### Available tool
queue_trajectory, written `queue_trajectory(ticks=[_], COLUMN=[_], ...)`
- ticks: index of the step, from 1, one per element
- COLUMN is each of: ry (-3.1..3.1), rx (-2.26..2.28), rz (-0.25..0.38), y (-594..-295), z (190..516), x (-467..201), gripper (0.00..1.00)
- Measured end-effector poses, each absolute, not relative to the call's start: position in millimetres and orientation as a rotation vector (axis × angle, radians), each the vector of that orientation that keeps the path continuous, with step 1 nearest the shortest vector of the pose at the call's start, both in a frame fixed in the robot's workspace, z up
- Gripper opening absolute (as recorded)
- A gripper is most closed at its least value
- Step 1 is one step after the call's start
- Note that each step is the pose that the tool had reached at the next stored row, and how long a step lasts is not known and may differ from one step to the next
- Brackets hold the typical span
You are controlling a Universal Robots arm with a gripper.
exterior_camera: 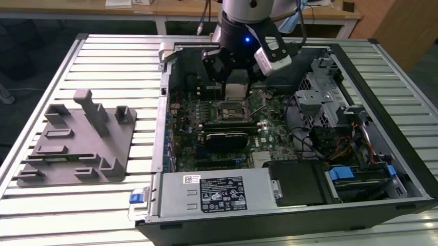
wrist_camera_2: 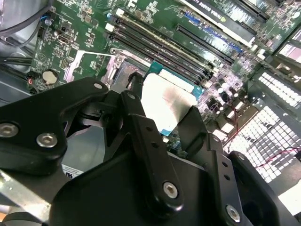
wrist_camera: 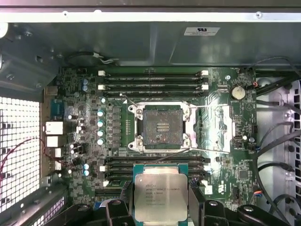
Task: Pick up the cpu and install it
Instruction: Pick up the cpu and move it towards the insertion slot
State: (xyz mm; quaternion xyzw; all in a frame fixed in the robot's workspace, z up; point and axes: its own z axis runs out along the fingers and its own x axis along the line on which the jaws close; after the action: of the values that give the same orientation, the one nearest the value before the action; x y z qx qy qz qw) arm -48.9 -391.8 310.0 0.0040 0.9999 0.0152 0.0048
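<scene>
**Cpu clamped in the gripper above the open motherboard socket**

The gripper (wrist_camera: 161,203) is closed on the cpu (wrist_camera: 161,194), with a black finger (wrist_camera: 194,200) pressed against each of two opposite edges. The chip's silvery metal top faces the first wrist view. In the second wrist view the cpu (wrist_camera_2: 164,101) shows as a pale plate with a teal rim, pinched between the fingers (wrist_camera_2: 135,87) and held clear of the board.

In the exterior view the gripper (exterior_camera: 235,87) hangs inside the computer case (exterior_camera: 274,225), toward its far side, just above the socket (exterior_camera: 231,109). In the first wrist view the socket (wrist_camera: 162,127) lies open with its contact field exposed. The cpu sits over the memory slots (wrist_camera: 155,165) beside it, not yet over the frame.

The case rests on a slatted bench (exterior_camera: 82,205). A grey holder block (exterior_camera: 75,148) stands well apart on the exterior view's left.
</scene>
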Motion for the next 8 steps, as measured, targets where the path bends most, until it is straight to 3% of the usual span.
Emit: queue_trajectory(ticks=[8], ry=[3.131], rx=[0.003], rz=[0.048], y=[-385.1], z=[302.7], x=[-48.7], gripper=[0.55])
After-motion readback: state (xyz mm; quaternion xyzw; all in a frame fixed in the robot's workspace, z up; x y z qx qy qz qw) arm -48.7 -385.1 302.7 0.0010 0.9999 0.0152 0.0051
